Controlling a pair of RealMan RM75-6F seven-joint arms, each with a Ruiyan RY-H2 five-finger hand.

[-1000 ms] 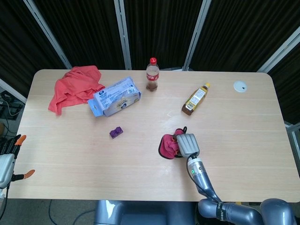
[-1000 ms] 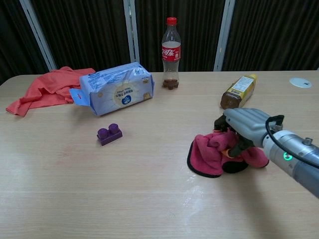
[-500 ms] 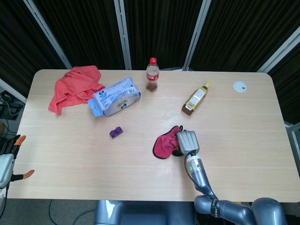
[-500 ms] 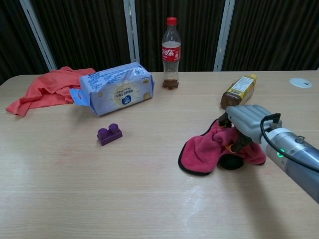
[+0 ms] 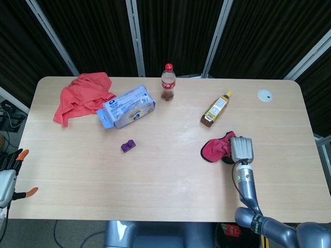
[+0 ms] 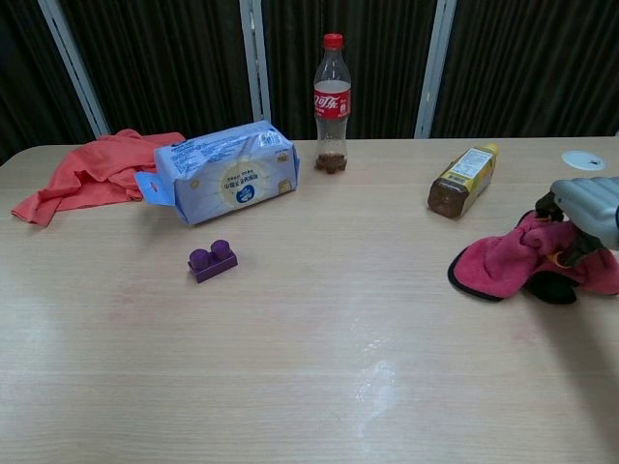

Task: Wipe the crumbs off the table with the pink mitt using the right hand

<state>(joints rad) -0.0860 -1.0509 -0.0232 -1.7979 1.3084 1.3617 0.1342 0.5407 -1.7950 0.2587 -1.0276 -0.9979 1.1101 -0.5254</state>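
Right robot hand (image 5: 242,149), seen palm-down at about 4 o'clock on the bench (image 5: 155,181), is shown gripping the pink mitt (image 5: 215,148); in the chest view its fingers (image 6: 577,246) are curled into the cloth. The pink mitt is spread on the bench surface at the hand's 9 o'clock side, its black edging visible along the near rim. The oil bottle (image 5: 215,109) is laid on its side just beyond the mitt, at roughly 12 o'clock from it, apart from it. The cola bottle (image 5: 167,81) is stood upright near the far edge at 12 o'clock. The blue wipes pack (image 5: 127,107) and the red cloth (image 5: 81,96) are placed toward 10 o'clock, with the purple block (image 5: 128,145) nearer the centre. A white disc (image 5: 265,95) is set at 2 o'clock. The left robot hand (image 5: 6,181) is seen off the bench edge at 8 o'clock; it is open and empty.
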